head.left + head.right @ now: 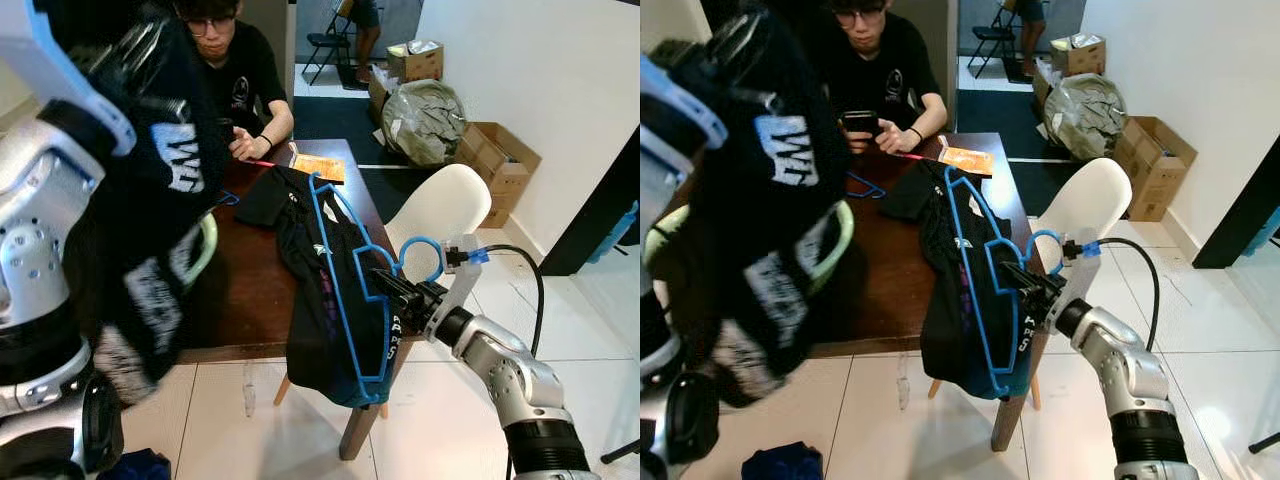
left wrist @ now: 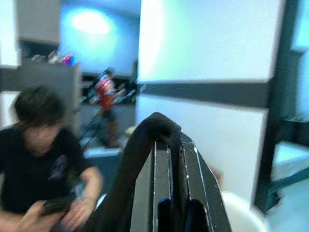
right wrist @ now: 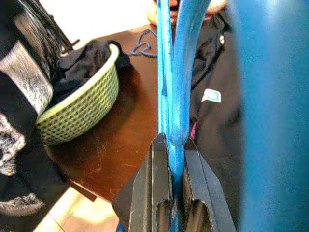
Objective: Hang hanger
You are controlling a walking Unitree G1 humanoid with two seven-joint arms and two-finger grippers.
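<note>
Hanger [image 1: 345, 290] | pinched by right gripper [image 1: 385, 286] | over brown table [image 1: 245, 290] | tiled floor [image 1: 240, 430]

White lettering on the black garment [image 1: 170, 160] (blurred) seems unreadable.

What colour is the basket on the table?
Light green basket, clearest in the right wrist view.

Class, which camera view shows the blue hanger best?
The left eye view: the whole blue hanger shows there, hook to bottom bar, in front of a black shirt. The right eye view nearly matches. The right wrist view shows just parts of it, close up.
</note>
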